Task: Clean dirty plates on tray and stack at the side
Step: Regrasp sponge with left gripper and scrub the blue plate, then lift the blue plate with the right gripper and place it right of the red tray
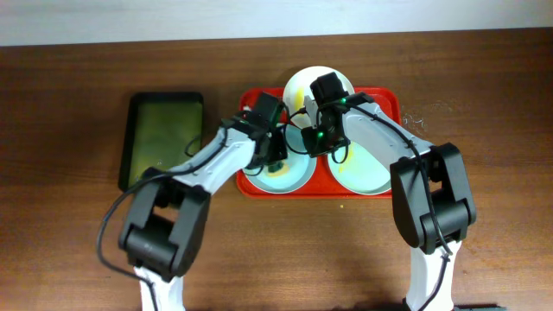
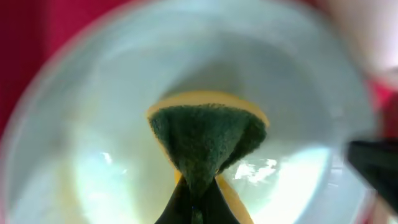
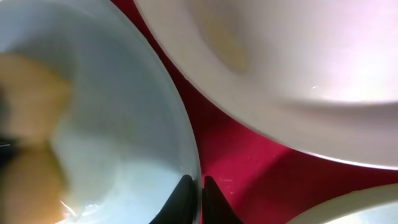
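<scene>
The red tray (image 1: 252, 183) holds three plates: a white plate (image 1: 298, 85) at the back, a mint-blue plate (image 1: 289, 177) at front left, and a mint-blue plate (image 1: 367, 173) at front right. My left gripper (image 1: 275, 160) is shut on a green and yellow sponge (image 2: 205, 140) pressed on the front-left plate (image 2: 87, 155). My right gripper (image 1: 318, 142) is shut on that plate's rim (image 3: 186, 134), one finger inside and one outside (image 3: 198, 193). The white plate (image 3: 298, 56) shows a yellow smear. Yellow smears lie on the held plate.
A dark green tray (image 1: 164, 138) lies on the wooden table left of the red tray. The red tray floor (image 3: 249, 162) shows between the plates. The front-right plate's edge (image 3: 367, 205) is at the lower right.
</scene>
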{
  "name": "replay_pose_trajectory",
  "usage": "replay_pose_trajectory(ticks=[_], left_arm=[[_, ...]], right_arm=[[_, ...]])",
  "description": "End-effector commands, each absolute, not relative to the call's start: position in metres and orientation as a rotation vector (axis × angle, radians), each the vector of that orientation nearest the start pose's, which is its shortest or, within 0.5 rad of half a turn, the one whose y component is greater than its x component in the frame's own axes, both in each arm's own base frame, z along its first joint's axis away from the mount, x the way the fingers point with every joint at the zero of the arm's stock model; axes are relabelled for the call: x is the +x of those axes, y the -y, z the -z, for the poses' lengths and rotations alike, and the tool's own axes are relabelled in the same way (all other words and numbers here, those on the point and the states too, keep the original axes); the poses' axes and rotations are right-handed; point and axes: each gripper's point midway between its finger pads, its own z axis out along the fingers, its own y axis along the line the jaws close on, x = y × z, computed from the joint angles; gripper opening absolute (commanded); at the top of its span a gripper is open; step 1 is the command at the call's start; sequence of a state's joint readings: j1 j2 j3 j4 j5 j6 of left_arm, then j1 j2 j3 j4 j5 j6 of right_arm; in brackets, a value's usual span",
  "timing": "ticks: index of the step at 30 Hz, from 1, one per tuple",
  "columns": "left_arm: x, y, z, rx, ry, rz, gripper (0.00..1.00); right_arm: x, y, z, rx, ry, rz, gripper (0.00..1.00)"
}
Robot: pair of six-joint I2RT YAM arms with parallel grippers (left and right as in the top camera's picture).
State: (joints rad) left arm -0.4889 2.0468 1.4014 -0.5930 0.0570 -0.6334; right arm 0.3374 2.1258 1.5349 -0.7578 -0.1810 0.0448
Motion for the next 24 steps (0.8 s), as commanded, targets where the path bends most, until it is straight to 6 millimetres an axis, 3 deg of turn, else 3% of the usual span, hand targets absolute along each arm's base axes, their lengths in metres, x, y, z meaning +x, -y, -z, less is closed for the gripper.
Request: replay_pose_trajectory(ticks=[1,5,7,10,17,24], left_arm=[[0.384,0.206,0.016,-0.215,-2.936,0.198,0.00],[0.383,0.164,0.012,-0.238,-2.888,-0.133,0.00],[0.383,0.144,0.001,-0.239,-2.846,-0.283,0.00],[0.386,0.130,-0.022,-0.245,-2.781,-0.367,0.00],[0.397,0.123,-0.072,-0.297,-2.668,-0.304,0.00],[0.404,0.092,-0.153,-0.466,-2.536,-0.046,0.00]], right_arm=[[0.411,-0.176,-0.008,-0.465,-2.920,-0.308,0.08],[0.410,-0.176,-0.008,-0.465,-2.921,-0.308,0.08],[0.410,-0.176,-0.008,-0.465,-2.921,-0.308,0.08],[0.410,-0.176,-0.008,-0.465,-2.921,-0.308,0.07],[0.408,-0.175,-0.012,-0.437,-2.936,-0.309,0.04],[0.428,-0.177,-0.052,-0.433,-2.855,-0.273,0.04]])
